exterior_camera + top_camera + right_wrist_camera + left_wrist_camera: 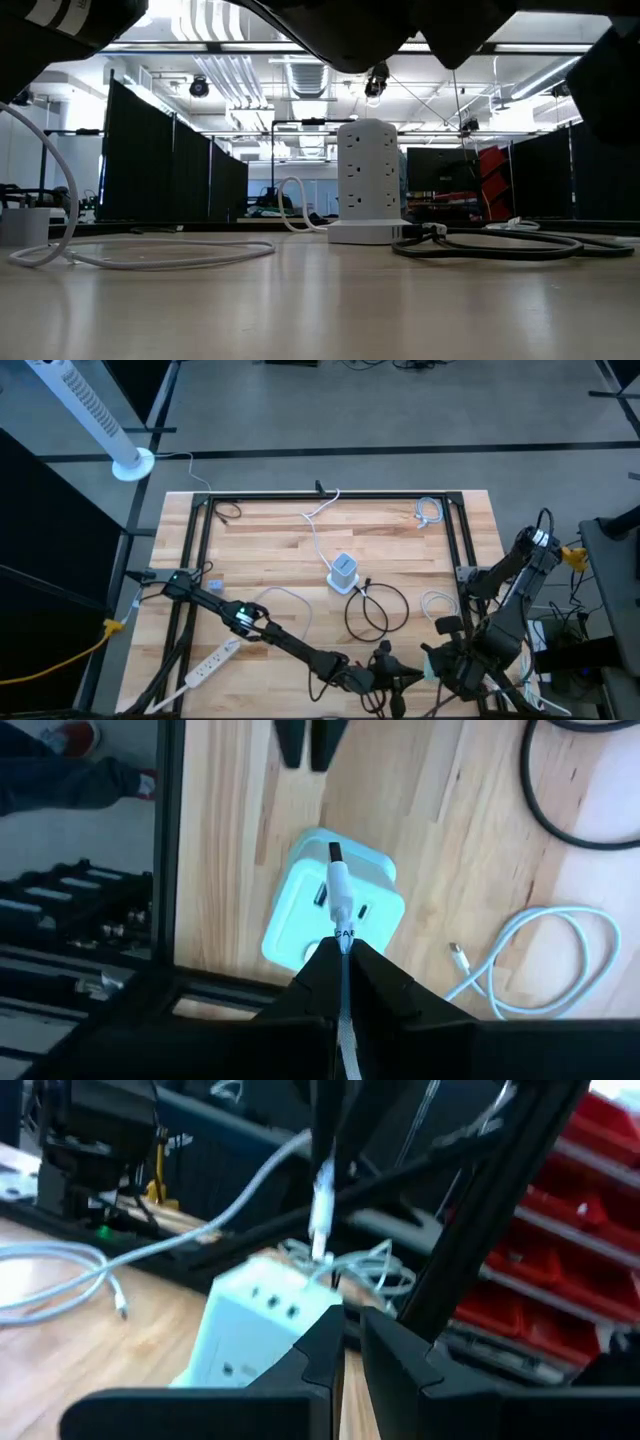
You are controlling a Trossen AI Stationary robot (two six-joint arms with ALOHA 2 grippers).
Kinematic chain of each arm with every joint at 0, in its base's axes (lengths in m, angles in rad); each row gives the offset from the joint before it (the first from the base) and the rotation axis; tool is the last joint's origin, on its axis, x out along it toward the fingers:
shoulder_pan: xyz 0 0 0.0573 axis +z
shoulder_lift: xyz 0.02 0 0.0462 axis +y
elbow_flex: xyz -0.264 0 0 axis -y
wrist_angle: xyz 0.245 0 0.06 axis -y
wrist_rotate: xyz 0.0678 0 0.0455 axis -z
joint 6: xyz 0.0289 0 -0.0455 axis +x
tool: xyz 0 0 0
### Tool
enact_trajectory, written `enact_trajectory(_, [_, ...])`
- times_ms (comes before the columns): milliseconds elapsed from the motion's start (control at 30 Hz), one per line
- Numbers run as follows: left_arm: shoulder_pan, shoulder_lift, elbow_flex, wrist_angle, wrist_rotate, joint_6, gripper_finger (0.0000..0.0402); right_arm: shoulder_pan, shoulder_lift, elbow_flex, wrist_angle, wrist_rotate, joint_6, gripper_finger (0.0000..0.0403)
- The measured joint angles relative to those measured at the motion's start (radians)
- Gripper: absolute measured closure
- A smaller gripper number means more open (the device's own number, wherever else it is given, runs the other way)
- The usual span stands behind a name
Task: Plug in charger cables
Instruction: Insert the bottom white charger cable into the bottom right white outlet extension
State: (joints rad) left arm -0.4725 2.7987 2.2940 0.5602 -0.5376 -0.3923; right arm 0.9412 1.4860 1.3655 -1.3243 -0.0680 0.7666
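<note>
With our right gripper (343, 963) pinching a white cable (339, 895) plug-up over the small charger block (330, 905) and the left gripper (350, 1342) clenched on something, we risk the plug, seemingly USB, missing its port.

Obscured items: in the high view we found both pincers massed at the bench's (300, 540) near edge, too dark to separate. In the low view, dark arm parts were cut off at the top edge. We saw the left wrist view blurred; the white charger block (262, 1315) showed indistinct sockets. The white cable (340, 910) ran off the left edge.
</note>
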Motion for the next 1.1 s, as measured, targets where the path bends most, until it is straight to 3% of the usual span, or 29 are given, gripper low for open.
enact_trajectory(267, [0.001, 0.000, 0.000, 0.016, -0.022, -0.024, 0.0377, 0.007, 0.010, -0.002, 0.080, 0.092, 0.026, 0.0403])
enact_trajectory(1100, [0.001, -0.002, 0.000, 0.016, -0.025, -0.039, 0.0377, -0.047, 0.011, -0.003, 0.185, 0.173, 0.030, 0.0403])
